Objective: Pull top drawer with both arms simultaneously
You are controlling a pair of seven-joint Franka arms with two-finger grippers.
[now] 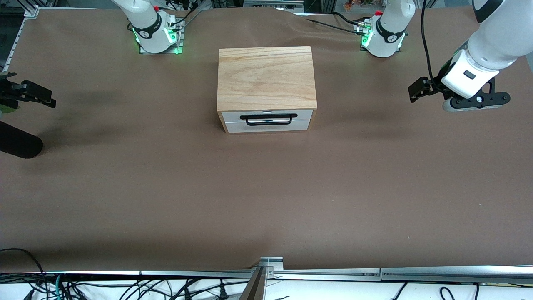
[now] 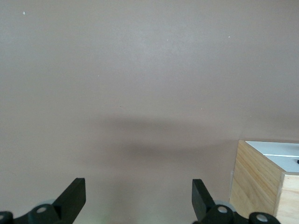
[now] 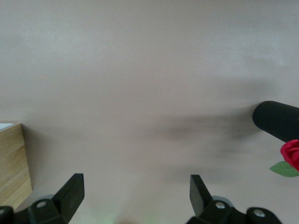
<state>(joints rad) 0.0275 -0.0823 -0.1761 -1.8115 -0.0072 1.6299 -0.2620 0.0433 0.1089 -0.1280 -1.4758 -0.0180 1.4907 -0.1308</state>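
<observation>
The wood-grain box [image 1: 266, 77] stands in the middle of the table. The top drawer [image 1: 300, 115] is shut, its white front flush with the casing, and its black wire handle [image 1: 268, 119] faces the front camera. My left gripper [image 1: 474, 102] hangs open over bare table toward the left arm's end, well apart from the box. In the left wrist view the left gripper [image 2: 138, 196] is empty, and a corner of the box [image 2: 254, 179] shows. My right gripper [image 1: 25, 91] is over bare table at the right arm's end. In the right wrist view the right gripper [image 3: 137, 193] is open and empty.
A black ribbed cylinder [image 1: 18, 143] lies at the right arm's end of the table and also shows in the right wrist view [image 3: 278, 119], beside a red flower [image 3: 292, 151]. A narrower white strip [image 1: 268, 127] sits under the top drawer. A metal rail [image 1: 333, 273] runs along the table's front edge.
</observation>
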